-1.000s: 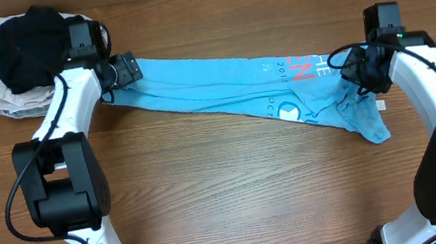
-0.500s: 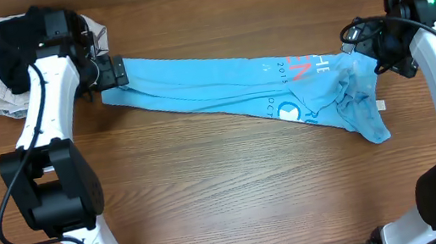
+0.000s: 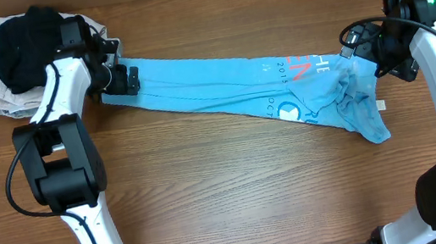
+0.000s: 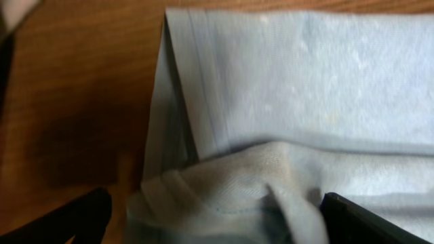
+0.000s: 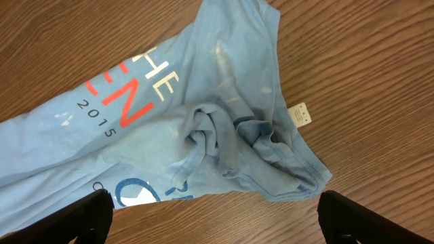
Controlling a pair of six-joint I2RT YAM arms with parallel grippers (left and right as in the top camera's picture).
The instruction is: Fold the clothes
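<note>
Standing over the bench [image 3: 237,196], I see the T-shirt [image 3: 213,88] lying as a long narrow strip, running from the upper left down toward the right. It looks gathered lengthwise, with layered edges along the strip, so I would judge that a first narrowing of the cloth is done, though loosely.

The left end looks the neater one: in the left wrist view a doubled hem [image 4: 183,88] lies flat on the wood, with a softer rumple just below it. The right end is not tidy. There the fabric is bunched into a twisted lump [image 5: 217,135], the white label [image 5: 300,114] sticks out onto the bench, and the red and white lettering [image 5: 129,91] faces up.

The left jaws stand wide at the left end of the strip, one finger beyond the cloth's end and the other over the cloth, pinching nothing. Whether they touch it I cannot tell. The right jaws also stand wide, raised above the bunched end and holding nothing.

As I read it, most of the work is left: the lump needs smoothing, and the strip must be folded end over end into a compact packet. The black garment [image 3: 27,42] and beige folded cloth [image 3: 1,97] sit at the far left corner, apart from the task.
</note>
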